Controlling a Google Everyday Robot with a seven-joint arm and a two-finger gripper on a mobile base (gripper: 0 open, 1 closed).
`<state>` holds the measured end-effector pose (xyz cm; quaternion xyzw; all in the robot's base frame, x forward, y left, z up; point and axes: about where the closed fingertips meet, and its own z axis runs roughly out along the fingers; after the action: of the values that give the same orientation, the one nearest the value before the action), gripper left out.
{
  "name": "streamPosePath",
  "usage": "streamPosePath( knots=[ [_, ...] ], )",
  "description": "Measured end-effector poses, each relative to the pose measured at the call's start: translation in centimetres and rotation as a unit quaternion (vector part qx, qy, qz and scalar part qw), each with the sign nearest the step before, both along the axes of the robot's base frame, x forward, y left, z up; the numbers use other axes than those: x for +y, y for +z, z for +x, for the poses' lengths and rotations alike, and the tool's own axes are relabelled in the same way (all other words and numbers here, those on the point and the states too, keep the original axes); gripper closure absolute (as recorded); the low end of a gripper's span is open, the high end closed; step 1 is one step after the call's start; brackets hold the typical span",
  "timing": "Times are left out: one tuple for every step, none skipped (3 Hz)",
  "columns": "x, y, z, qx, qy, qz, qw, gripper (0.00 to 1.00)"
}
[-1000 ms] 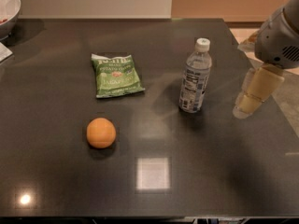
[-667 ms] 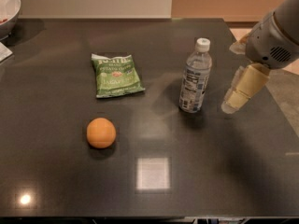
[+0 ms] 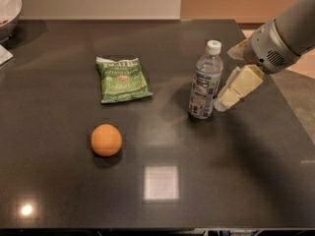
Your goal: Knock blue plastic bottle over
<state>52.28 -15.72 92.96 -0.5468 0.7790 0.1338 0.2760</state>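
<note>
While the bottle [image 3: 204,82] stands upright, it sits in the right half of the table [image 3: 246,181], nearer the far edge than the near edge, white cap on top.

Camera view:
- The gripper [image 3: 221,103] hangs just beside the bottle's right side, level with the lower part of the label. Whether it touches the bottle cannot be told.
- The gripper is open. Nothing is seen in its hold.
- A green chip bag [image 3: 123,80] lies left of the bottle. An orange ball [image 3: 106,139] rests closer to the near edge. A bowl [image 3: 9,9] sits at the far left corner.

Handling, as judged: the bottle is tall, narrow-based and probably light, with thin walls that give slightly and slide on the glossy top. No hold is needed. A sideways push high up, near the shoulder or cap, should tip it, whereas a low push may only slide it.

Change from the earlier frames: the gripper was well apart on the right, and has closed in leftward. The bottle has not moved or tilted
</note>
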Motion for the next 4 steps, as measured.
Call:
streamPosePath(
  knots=[
    [1.7,-0.3,0.9,0.000,0.001,0.034,0.9994,0.00],
    [2.9,-0.5,1.5,-0.001,-0.003,0.056,0.9984,0.19],
    [3.4,-0.7,1.7,-0.003,-0.008,0.066,0.9978,0.42],
    [3.5,-0.3,2.0,-0.006,-0.012,0.067,0.9976,0.65]
  ],
)
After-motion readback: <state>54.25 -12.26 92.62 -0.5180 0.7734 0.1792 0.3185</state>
